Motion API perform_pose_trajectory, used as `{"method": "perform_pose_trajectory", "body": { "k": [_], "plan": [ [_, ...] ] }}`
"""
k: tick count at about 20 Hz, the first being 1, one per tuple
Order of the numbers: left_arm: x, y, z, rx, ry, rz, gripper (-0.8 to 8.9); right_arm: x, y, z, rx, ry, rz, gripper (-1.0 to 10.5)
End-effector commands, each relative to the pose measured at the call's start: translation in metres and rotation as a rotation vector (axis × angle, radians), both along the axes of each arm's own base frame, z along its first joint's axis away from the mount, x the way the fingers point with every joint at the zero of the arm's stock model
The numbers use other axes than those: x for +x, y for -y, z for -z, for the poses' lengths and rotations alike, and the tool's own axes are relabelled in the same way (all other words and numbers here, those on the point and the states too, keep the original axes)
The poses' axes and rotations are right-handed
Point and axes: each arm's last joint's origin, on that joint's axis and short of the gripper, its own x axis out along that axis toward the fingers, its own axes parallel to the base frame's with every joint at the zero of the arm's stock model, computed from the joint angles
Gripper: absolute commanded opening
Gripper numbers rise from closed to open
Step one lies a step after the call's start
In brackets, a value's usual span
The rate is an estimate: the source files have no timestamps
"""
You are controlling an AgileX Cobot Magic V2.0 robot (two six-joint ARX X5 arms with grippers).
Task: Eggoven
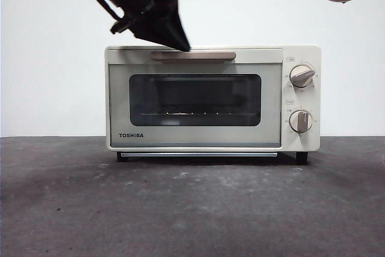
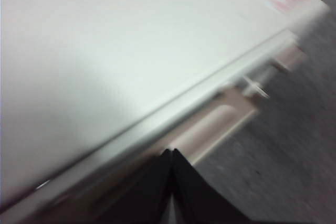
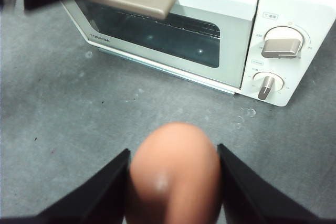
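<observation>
The toaster oven (image 1: 212, 97) has a smooth cream shell with a soft satin sheen, painted metal or plastic, hard to tell which. Its window (image 1: 195, 100) is dark glossy glass that catches small light spots, with thin wire rack bars behind. The handle (image 1: 192, 56) is tan, matt and smooth, like plastic; the two knobs (image 1: 301, 77) have the same tan matt face. The egg (image 3: 175, 174) is reddish-brown, smooth, with a faint sheen. The black fingers (image 3: 102, 192) beside it look matt plastic. The tabletop (image 1: 192, 209) is dark grey, rough and dull, with pale specks.
</observation>
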Motion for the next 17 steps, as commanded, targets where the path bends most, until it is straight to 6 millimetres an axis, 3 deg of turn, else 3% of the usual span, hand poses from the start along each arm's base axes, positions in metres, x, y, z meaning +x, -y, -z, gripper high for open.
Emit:
{"method": "perform_pose_trajectory", "body": {
  "k": [1,12,17],
  "plan": [
    [-0.010,0.014,0.030,0.114,-0.140,0.057,0.07,0.000,-0.002,-0.005,0.001,0.033,-0.019,0.0],
    [-0.053,0.044,0.042,0.214,-0.295,0.221,0.07,0.002,-0.003,-0.007,0.012,0.056,-0.020,0.0],
    [-0.064,0.042,0.031,0.217,-0.298,0.234,0.07,0.013,-0.010,-0.004,0.025,0.050,-0.012,0.0]
  ]
}}
